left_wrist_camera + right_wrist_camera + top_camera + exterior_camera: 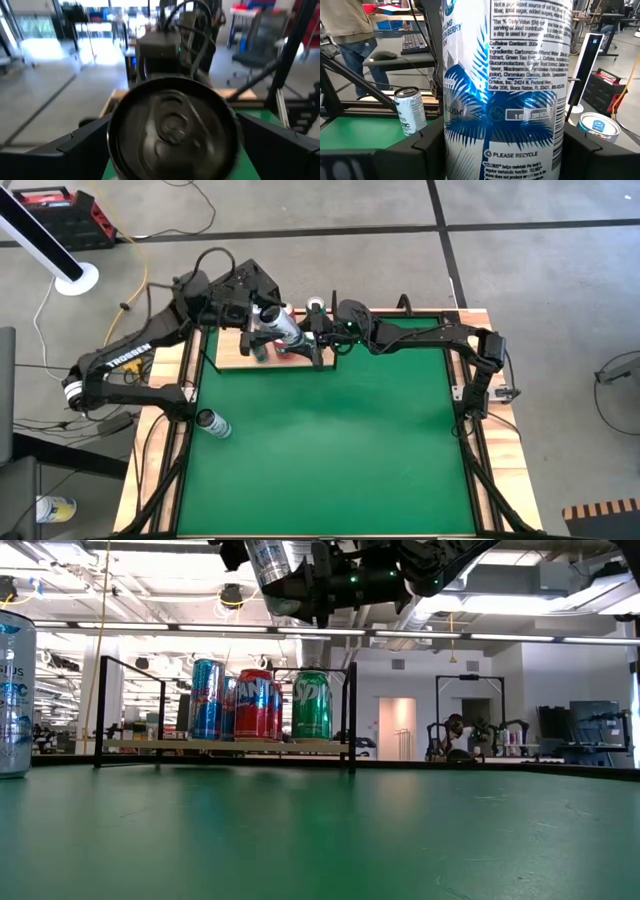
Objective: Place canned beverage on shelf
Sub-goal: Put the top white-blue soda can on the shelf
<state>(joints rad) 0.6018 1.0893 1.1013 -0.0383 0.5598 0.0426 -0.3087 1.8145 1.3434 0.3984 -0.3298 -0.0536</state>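
A tall white can with blue palm print [282, 327] [505, 90] hangs tilted in the air over the shelf [232, 356], a light-wood board at the table's far edge. My right gripper [308, 332] [502, 162] is shut on it. My left gripper [260, 315] [172, 150] is open; its fingers stand on either side of the can's lid end [172, 122], which faces the left wrist camera. On the shelf board [250, 745] stand a blue can [207, 700], a red can [255, 705] and a green can [312, 705]. My right gripper pinches the can's side wall [470, 150], about midway along it, between its two fingers [427, 150]. The fingers come level from the table's right side and lie across the can. The can is lifted clear above the shelf, tilted. Whether my left gripper's fingers [85, 142] touch the can cannot be told.
Another white can [213, 423] [12, 690] stands on the green table near its left edge. Thin black uprights [352, 715] frame the shelf. One more can [55, 508] stands on the floor beyond the table's near left corner. The green mat in front of the shelf is free room.
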